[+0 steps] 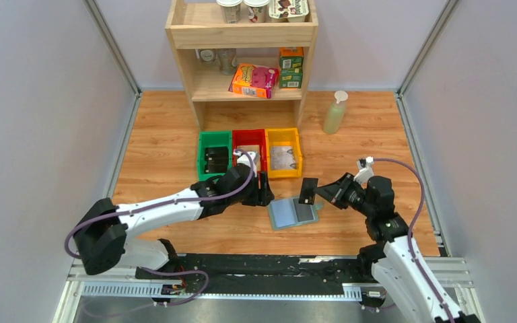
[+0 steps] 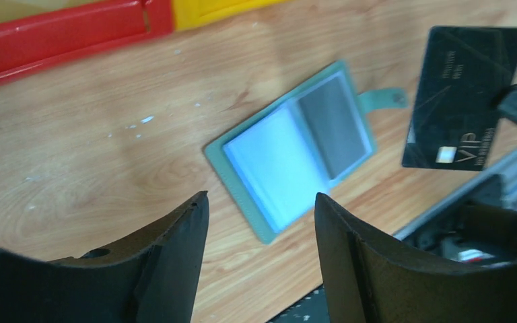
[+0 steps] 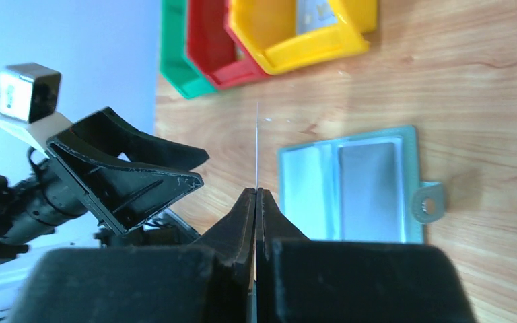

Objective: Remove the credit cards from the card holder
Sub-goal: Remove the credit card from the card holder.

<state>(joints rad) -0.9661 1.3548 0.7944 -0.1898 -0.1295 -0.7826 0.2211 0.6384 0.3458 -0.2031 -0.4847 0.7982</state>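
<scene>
The black credit card (image 2: 468,101) bears the letters "VIP".

The light wooden surface (image 1: 161,148) carries the card holder (image 1: 294,213) near its front edge. It lies flat and open, pale inside up, with its small tab poking out to the right. Further back a green bin (image 1: 203,151), a red bin (image 1: 249,133) and a yellow bin (image 1: 298,151) sit side by side, touching, just before a wooden shelf unit (image 1: 183,74). A bottle (image 1: 334,114) of pale green liquid stands to the right of the unit.

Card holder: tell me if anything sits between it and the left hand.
Nothing visible does. The open left hand faces the card holder directly; the black card, pinched by the right hand, hangs aside.
</scene>
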